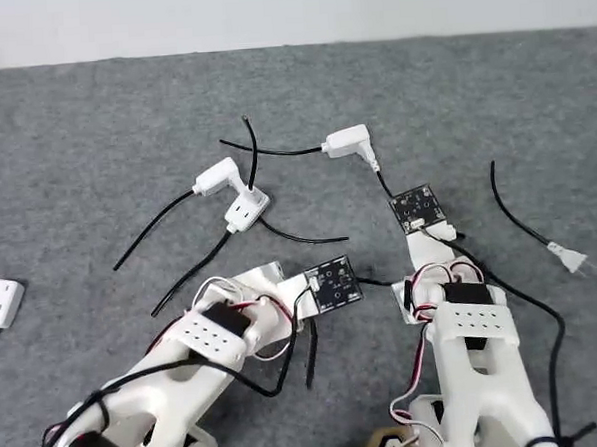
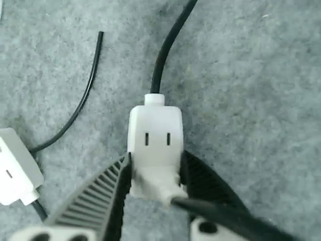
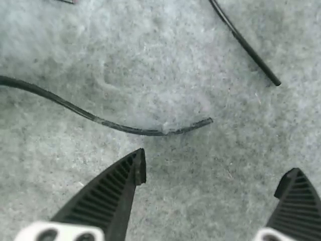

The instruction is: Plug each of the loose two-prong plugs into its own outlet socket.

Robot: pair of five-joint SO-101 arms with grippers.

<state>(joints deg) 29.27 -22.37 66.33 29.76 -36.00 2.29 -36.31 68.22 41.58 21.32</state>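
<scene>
Left end effector is clamped on a white outlet socket. Its ribbed black fingers press the socket's two flat sides at the end nearest the wrist, so the socket sits between them on the grey worktop, its two slots facing up and its black cord running away ahead. Close beside this end effector lies another white piece with a slot in it. Right end effector has its fingers wide apart with nothing between them, and a loose cord end lies just ahead of it on the worktop. Seen from above, a white angled plug lies well ahead of both arms, and a small flat plug lies out beyond the right arm's outer side. The socket looks light, rigid and smooth-sided, so it may slip or twist as its springy cord tugs; the flat sides, clear of the slots, are probably the best hold. The plugs likely want gripping by the body, never by the thin prongs or the cord.
</scene>
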